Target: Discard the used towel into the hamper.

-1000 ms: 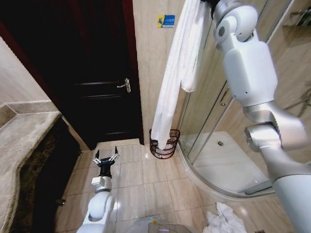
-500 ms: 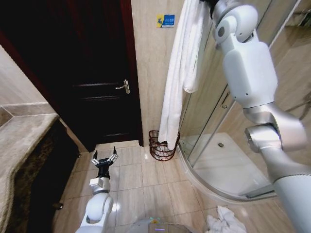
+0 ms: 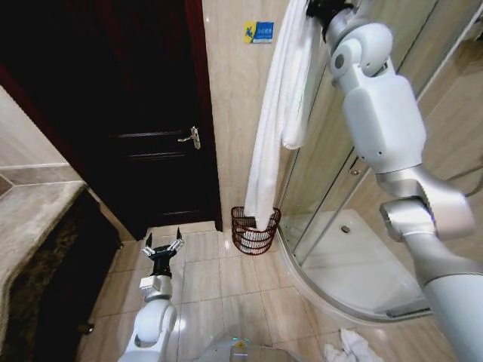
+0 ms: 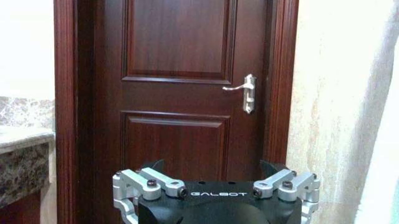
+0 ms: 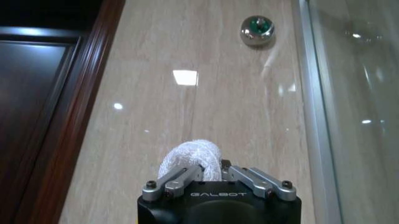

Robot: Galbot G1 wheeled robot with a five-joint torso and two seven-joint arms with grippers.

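The right arm (image 3: 385, 128) was the largest thing in the head view, raised high along the glass shower enclosure (image 3: 355, 249) so that what it carried would hang clear of the floor. From its top end the white towel (image 3: 275, 113) fell in a long drape down the beige tiled wall (image 3: 230, 113), its lower end reaching the rim of the hamper (image 3: 254, 230); holding it by one end that high looked like a way to let the cloth's own weight bring it over the basket. The hamper, a dark reddish-brown wire basket, stood on the floor tiles in the corner between the dark wooden door (image 3: 151, 128) and the curved base of the shower, just beside both. Whether the towel's tip was already inside the basket or only in front of it could not be told. In the right wrist view the right gripper (image 5: 210, 173) had its fingers pinched together on a bunched fold of the towel, pointing at the wall near a chrome knob (image 5: 257, 30). The left arm waited low over the floor tiles in front of the door, well apart from the hamper, with the left gripper (image 3: 164, 246) spread and holding nothing; its camera faced the door and its lever handle (image 4: 245, 91). A crumpled white cloth (image 3: 343, 348) lay on the floor near the robot's base.
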